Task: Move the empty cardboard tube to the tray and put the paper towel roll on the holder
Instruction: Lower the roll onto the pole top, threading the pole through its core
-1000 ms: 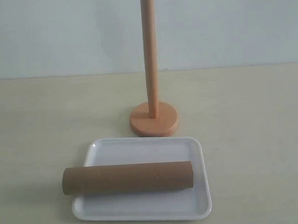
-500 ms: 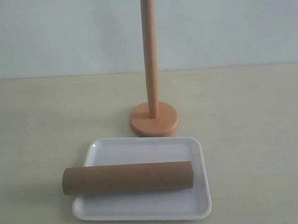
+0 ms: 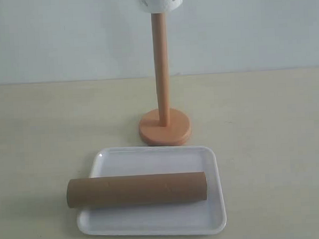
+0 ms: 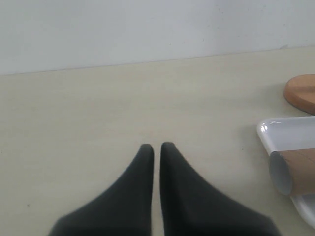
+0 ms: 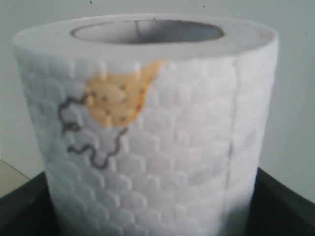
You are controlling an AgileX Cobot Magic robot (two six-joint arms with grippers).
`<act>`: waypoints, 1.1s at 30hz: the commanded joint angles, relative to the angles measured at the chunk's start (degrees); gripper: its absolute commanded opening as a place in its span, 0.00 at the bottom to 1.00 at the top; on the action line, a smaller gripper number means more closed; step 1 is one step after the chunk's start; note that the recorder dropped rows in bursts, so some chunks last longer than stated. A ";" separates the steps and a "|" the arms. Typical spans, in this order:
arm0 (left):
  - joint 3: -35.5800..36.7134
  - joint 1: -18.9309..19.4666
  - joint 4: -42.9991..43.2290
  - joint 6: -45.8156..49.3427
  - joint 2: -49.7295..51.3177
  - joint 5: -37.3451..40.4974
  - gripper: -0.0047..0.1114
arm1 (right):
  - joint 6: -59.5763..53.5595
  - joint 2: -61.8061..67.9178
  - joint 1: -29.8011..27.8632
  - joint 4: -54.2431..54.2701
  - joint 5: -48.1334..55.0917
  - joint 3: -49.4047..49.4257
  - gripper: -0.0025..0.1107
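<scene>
The brown cardboard tube (image 3: 136,190) lies across the white tray (image 3: 151,158), its left end sticking out past the rim. Behind the tray stands the wooden holder (image 3: 160,71) on its round base. The paper towel roll (image 3: 160,0) hangs at the top of the exterior view and covers the top of the pole. The roll (image 5: 147,123) fills the right wrist view, with my right gripper (image 5: 152,211) gripping it and black fingers at both its sides. My left gripper (image 4: 156,146) is shut and empty, low over the table beside the tube's end (image 4: 290,169).
The pale table meets a plain light wall at the back. In the left wrist view a tray corner (image 4: 285,132) and the edge of the holder's base (image 4: 301,92) show at one side. Neither arm shows in the exterior view.
The paper towel roll has come down into the exterior view from above and now covers the pole's top. The tube, the tray and the holder have not moved.
</scene>
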 commanded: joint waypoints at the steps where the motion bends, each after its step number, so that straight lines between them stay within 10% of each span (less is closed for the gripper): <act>1: 0.21 0.17 -0.28 -0.48 -0.22 -0.18 0.08 | 0.91 -0.77 -0.33 -0.42 -0.94 -0.34 0.02; 33: 0.21 0.17 -0.28 -0.48 -0.22 -0.18 0.08 | 8.75 -0.77 -0.66 -0.11 -16.31 14.88 0.02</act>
